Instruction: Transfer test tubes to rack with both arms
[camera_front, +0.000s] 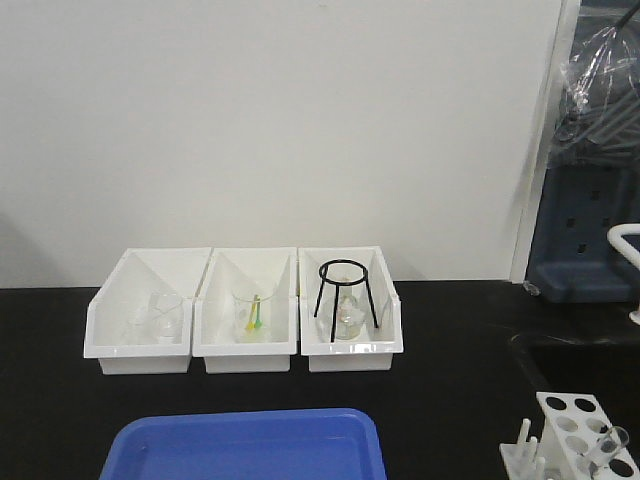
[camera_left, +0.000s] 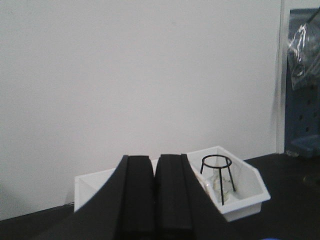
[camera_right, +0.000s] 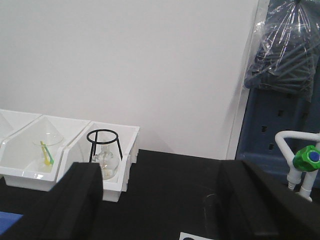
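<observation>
Left wrist view: left hand (camera_left: 155, 200) pressed together; right hand (camera_right: 165, 200) spread (rack (camera_front: 572, 440) holds one tube).

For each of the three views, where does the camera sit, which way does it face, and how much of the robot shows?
Exterior front-facing: above the black bench, looking at the wall, three white bins, a blue tray and the rack holding one test tube; no robot visible.
Left wrist: behind the left gripper, fingers together, facing the wall.
Right wrist: behind the right gripper, fingers wide apart, facing the wall and a green-capped tap.
All three share the bin holding the black tripod.
</observation>
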